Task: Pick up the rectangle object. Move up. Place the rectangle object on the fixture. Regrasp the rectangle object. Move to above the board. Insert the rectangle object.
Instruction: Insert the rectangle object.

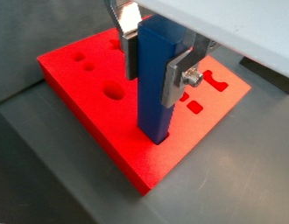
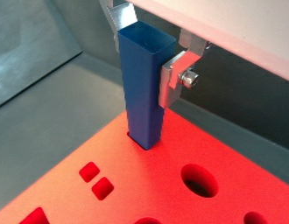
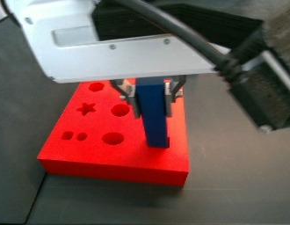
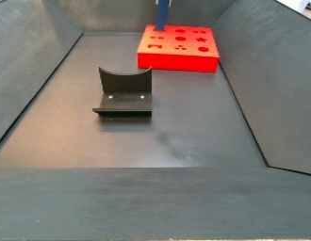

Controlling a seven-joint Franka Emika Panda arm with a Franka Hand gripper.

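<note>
Nearest you in a side view, low in the frame, lies bare dark floor [image 4: 158,141]. Just above it, left of centre, the fixture [image 4: 122,92] stands alone, its curved notch showing and nothing resting on it. Farther back, at the upper middle of that view, you see the board [image 4: 180,49], and the rectangle object [image 4: 159,13] rises upright from its far left part. In both wrist views the gripper [image 1: 158,54] is clamped on the rectangle object [image 1: 158,79], silver fingers [image 2: 172,77] pressed flat against the upper sides of the bar. Its lower end meets the board [image 2: 135,188] near an edge; how deep it sits you cannot tell.
</note>
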